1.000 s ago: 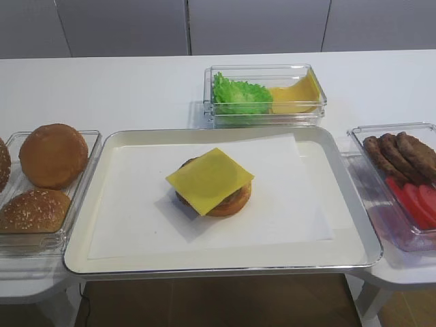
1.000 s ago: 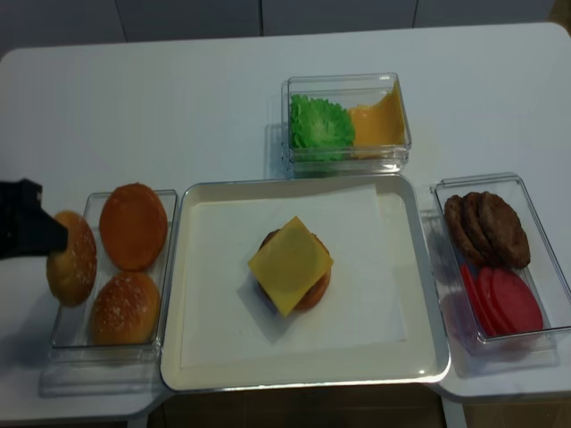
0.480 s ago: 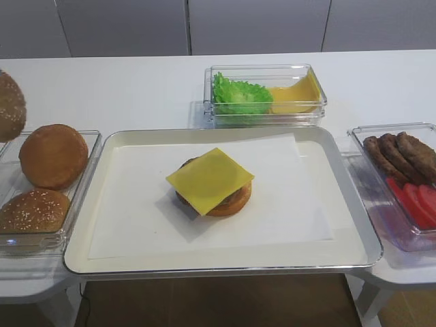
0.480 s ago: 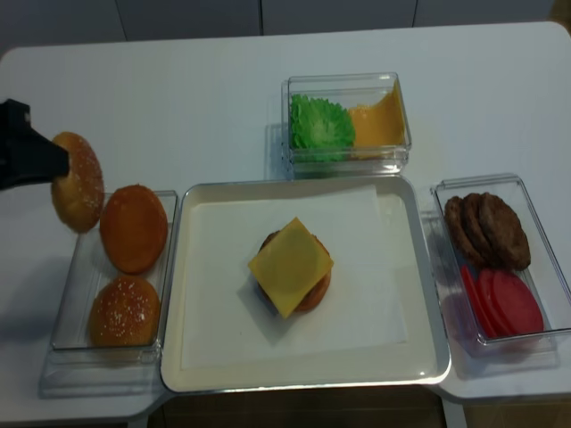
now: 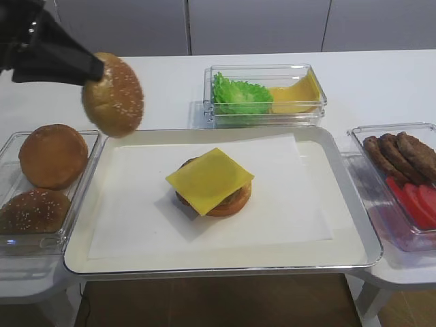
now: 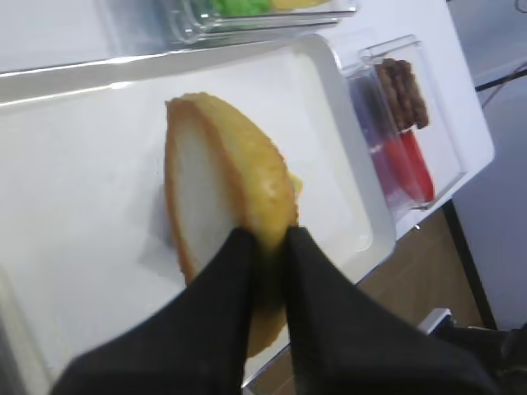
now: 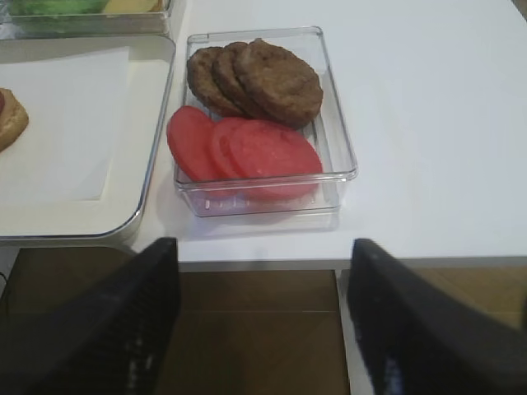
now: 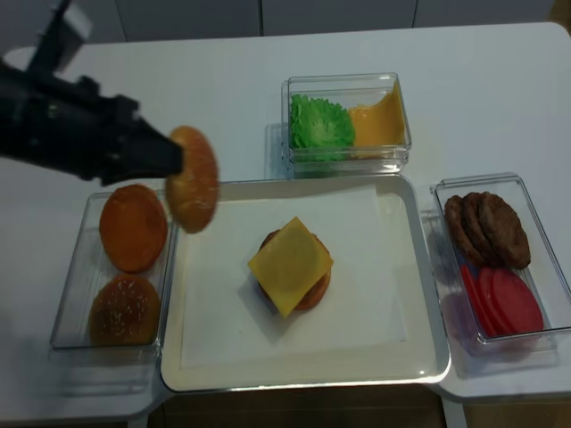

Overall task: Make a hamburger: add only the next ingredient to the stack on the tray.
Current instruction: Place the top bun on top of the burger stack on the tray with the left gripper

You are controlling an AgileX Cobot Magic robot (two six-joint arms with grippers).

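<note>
While clamped almost fully together on the rim of the seeded bun top, left gripper carrying it edge-on, dome facing the tray side, pale cut face seen from the left wrist view. Held in the air above the tray's left rim, near its far corner, clear of the paper liner. Stack lying mid-tray, well apart from the bun: bun base, patty, square cheese slice on top with corners jutting.

Right gripper with dark fingers spread wide apart, nothing between them, hanging near the clear box of patties and tomato slices.

Left of the tray, smooth brown bun and duller seeded bun resting in their clear box; the box cut off by the frame edge. Lettuce and cheese box beyond the tray. Patty of the stack mostly hidden under the cheese. Left arm blurred in both high views.
</note>
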